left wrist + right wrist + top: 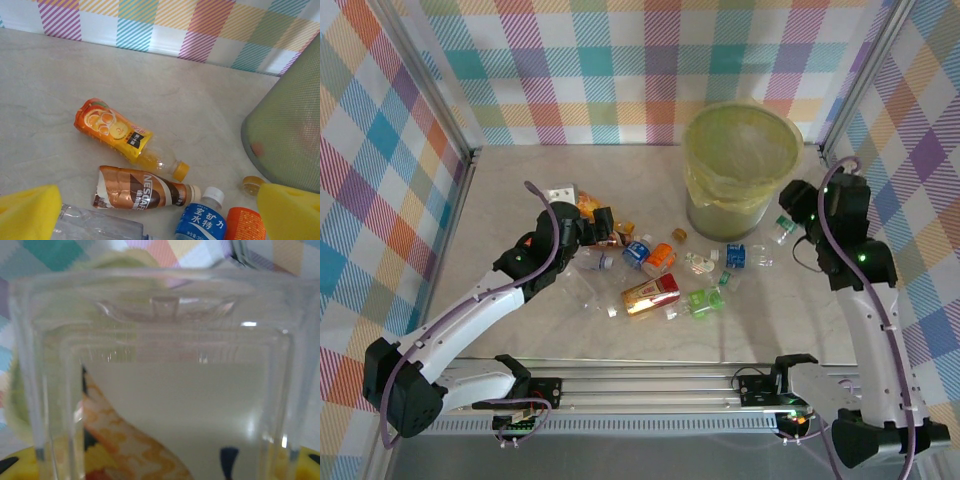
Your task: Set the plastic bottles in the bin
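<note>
Left gripper (604, 232) has its jaws wide apart and holds nothing, hovering over loose bottles mid-worktop: orange juice bottle (112, 131) and brown Nescafe bottle (142, 190), both lying flat. Right gripper (786, 224) is clamped on a clear bottle (160, 390) (label unreadable) near the right edge, just beside the bin (718, 205), which stands toward the far edge.

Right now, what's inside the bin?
Inside the bin, the top view shows the yellow-green bag liner and no distinct bottle. The near wall covers part of the floor, so something lying there could be hidden.
</note>
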Motion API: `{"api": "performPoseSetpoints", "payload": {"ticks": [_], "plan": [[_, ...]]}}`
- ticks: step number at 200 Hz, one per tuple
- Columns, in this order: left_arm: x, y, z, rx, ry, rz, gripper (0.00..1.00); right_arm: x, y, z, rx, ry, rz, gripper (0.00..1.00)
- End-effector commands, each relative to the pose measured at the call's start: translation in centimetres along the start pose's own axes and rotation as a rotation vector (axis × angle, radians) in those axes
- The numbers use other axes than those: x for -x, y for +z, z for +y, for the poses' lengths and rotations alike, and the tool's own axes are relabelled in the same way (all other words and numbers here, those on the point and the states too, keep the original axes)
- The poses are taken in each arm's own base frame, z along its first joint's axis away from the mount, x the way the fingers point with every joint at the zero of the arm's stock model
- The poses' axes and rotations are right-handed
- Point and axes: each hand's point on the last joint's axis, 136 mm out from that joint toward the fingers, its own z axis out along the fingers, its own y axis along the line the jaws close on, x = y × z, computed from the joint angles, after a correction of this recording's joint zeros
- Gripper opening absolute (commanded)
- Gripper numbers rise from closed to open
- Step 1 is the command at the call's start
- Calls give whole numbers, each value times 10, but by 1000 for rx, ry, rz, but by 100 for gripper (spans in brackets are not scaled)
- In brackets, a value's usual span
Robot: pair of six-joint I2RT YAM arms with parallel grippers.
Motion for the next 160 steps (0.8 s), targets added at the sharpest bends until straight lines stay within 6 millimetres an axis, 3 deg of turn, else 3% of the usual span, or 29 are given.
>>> {"api": "performPoseSetpoints", "payload": {"ticks": [1,55,92,131,160], "plan": [[2,-1,-5,-32,-33,-17,100,26,6,36,112,-36,-36,41],[2,-8,-5,-54,-49,-22,100,70,48,93,180,-67,-66,41],[2,-9,-7,-67,-53,-26,100,90,87,113,141,-104,-84,42],[1,-8,-9,-77,-53,-20,100,89,133,116,61,-126,-61,44],[0,-9,-10,-87,-55,-17,100,72,160,111,5,-153,-26,49]]}}
